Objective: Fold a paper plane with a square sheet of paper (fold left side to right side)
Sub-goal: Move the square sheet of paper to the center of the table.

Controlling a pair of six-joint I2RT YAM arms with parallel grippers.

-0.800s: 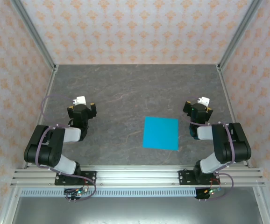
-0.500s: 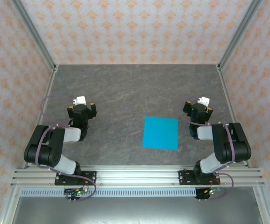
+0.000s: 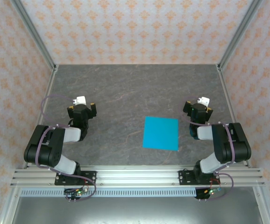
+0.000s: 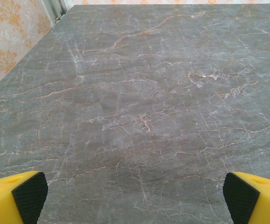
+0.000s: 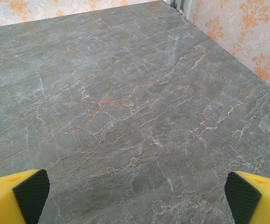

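The flat, bright cyan-blue square sheet of paper point(image 3: 160, 133) is lying on the grey, marble-veined tabletop point(image 3: 125, 102), right of centre and toward the near edge. Edges are looking straight, no fold showing; the sheet is sitting slightly rotated relative to the table edge.

Right arm: the black right gripper with yellow-backed fingers point(image 3: 198, 108) is hanging just beyond the sheet's right side, farther from the near edge than most of the paper, not touching it. Its fingers are standing wide apart, nothing between them. The right wrist view is showing dark textured pads point(image 5: 32, 196) on yellow fingers at the two lower corners, with veined tabletop between.

Left arm: the matching black left gripper with yellow-backed fingers point(image 3: 81, 110) is hovering on the left part of the table, well apart from the sheet. Fingers are spread wide here too, gripping nothing; the left wrist view is showing the same yellow-and-dark pair at its lower corners.

Both arms are folding back over their bases, which are sitting on the silver metal rail point(image 3: 137, 171) along the near edge. Cream wallpaper with orange floral print point(image 3: 135, 32) is covering the far wall and both sides. Thin pinkish-purple cables are looping along each arm.
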